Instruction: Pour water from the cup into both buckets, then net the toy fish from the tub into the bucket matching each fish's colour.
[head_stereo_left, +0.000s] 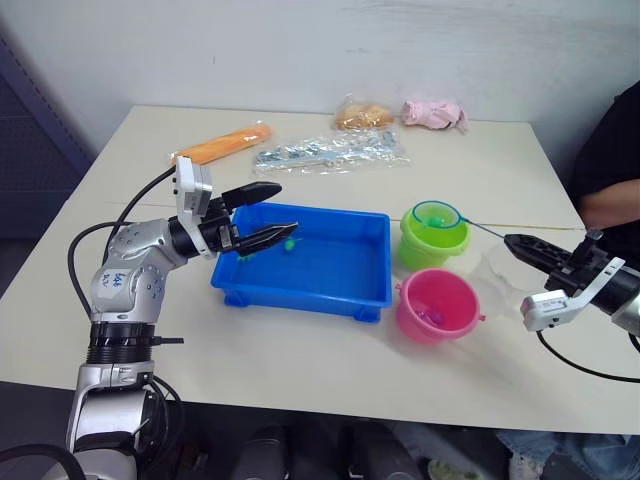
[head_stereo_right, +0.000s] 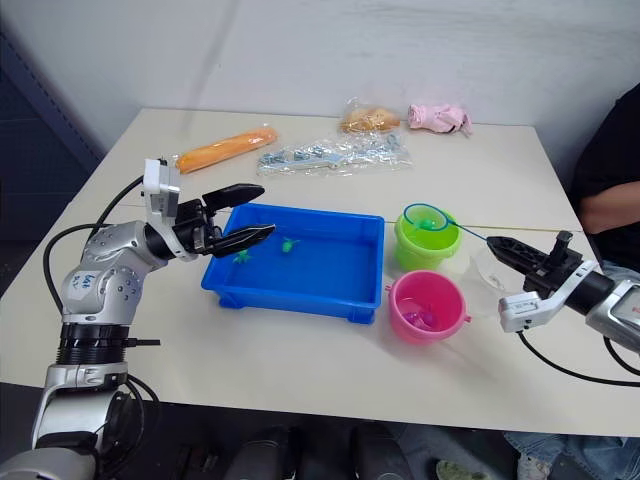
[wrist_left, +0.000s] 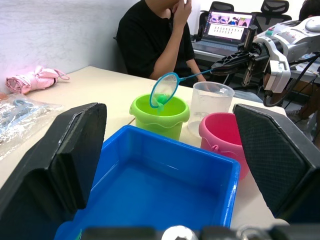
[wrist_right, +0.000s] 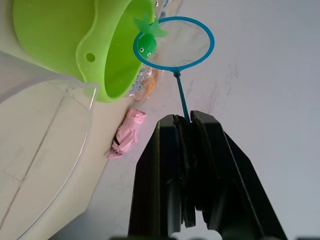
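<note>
My right gripper (wrist_right: 189, 120) is clamped on the net's (wrist_right: 175, 42) thin handle, the hoop tilted over the green bucket (head_stereo_left: 433, 238) with a green fish (wrist_right: 146, 44) in it. The fish looks tiny and light, probably slick, so it should slide out; the handle seems springy, best held near its end. My left gripper (head_stereo_left: 262, 215) hangs wide open and empty over the tub's (head_stereo_left: 352, 297) left end, toward the worktop's left edge. The pink bucket (head_stereo_left: 437, 305) sits just beside.

head stereo pair looking down over the table (head_stereo_left: 300, 350), left wrist cam low and close behind the tub (wrist_left: 165, 185), right wrist cam sighting up the net (wrist_right: 174, 42), both catching the green bucket (wrist_left: 160, 116)
</note>
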